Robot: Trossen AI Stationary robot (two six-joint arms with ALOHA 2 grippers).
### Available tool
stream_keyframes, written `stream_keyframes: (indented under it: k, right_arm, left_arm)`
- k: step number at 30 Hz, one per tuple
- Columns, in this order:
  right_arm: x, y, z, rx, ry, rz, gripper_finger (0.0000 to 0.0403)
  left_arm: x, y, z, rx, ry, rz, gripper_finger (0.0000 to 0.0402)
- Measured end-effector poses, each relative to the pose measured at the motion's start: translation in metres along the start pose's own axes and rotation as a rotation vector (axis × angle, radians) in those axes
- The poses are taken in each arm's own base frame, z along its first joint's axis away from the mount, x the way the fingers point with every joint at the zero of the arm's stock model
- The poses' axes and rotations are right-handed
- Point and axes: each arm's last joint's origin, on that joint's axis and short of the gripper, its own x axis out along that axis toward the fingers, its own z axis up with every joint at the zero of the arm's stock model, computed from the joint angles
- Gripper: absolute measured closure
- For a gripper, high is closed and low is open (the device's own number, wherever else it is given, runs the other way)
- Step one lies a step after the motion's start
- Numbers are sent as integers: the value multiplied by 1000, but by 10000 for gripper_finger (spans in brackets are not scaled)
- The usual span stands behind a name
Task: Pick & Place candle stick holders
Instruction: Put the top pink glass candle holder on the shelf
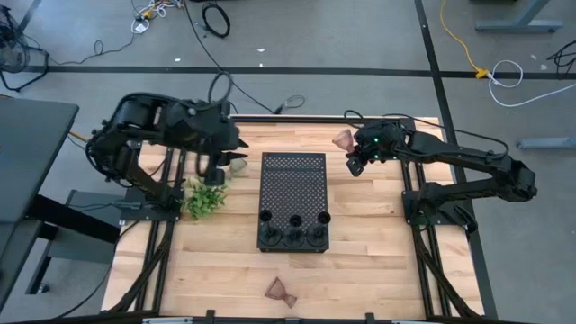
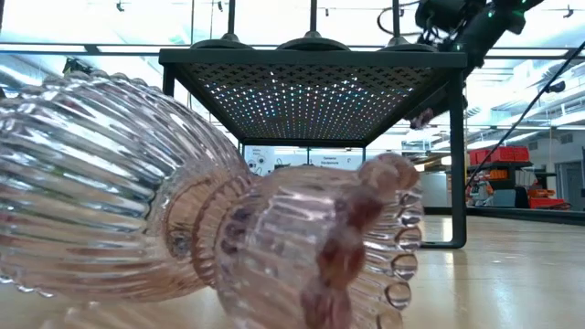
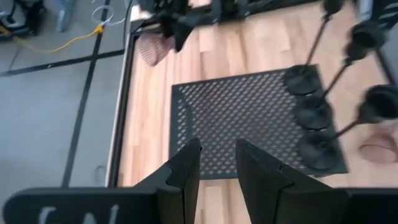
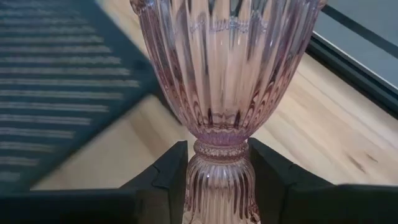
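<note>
Three slim black sticks on disc bases (image 1: 294,236) stand on the near end of the black perforated tray (image 1: 292,184); they also show in the left wrist view (image 3: 311,112). My right gripper (image 1: 354,157) at the far right is shut on a pinkish ribbed glass cup (image 4: 224,68). A second pinkish cup (image 1: 281,290) lies on its side by the near edge, filling the low view (image 2: 183,228). A greenish cup (image 1: 238,165) lies beside my left gripper (image 1: 214,168), which is open and empty (image 3: 217,168) left of the tray. My right gripper pinches the pinkish cup at its narrow waist (image 4: 219,152) between its two fingers, one on each side. The cup's wide bowl (image 4: 224,56) sticks out forward beyond the fingertips, in line with the fingers. In the high view the bowl (image 1: 343,139) points left, toward the middle of the table.
A green leafy sprig (image 1: 205,198) lies on the table left of the tray, near my left arm. The tray stands on legs (image 2: 457,164) above the wooden table top. Bare wood lies right of the tray and along the near edge.
</note>
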Motion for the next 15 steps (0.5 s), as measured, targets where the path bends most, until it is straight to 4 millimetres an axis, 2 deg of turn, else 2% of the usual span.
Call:
stream_keyframes:
  k: [9,15]
  right_arm:
    - [-33,36,27,-47,-112,151,273]
    - [-47,52,33,-41,-141,255,273]
  left_arm:
    - [40,-6,8,106,124,45,294]
    - [58,-7,11,245,193,124,294]
